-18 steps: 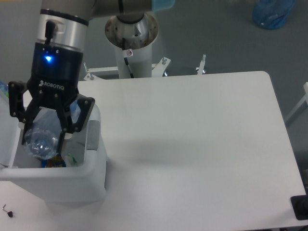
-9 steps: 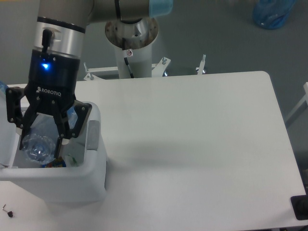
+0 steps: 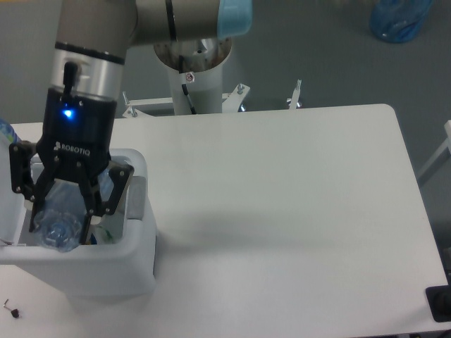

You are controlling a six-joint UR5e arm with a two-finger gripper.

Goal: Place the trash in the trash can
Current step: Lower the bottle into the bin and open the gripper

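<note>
We see the gripper point(image 3: 62, 220) grasping the bottle point(image 3: 58, 222) inside the bin point(image 3: 134, 257) on the table point(image 3: 282, 211), its body hiding the bin's contents.

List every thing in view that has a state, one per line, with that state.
gripper: shut on the bottle, lowered into the bin's mouth.
crushed clear bottle: held between the fingers, inside the bin opening.
trash can: lid open, upright at the table's left edge.
blue status light: lit.
</note>
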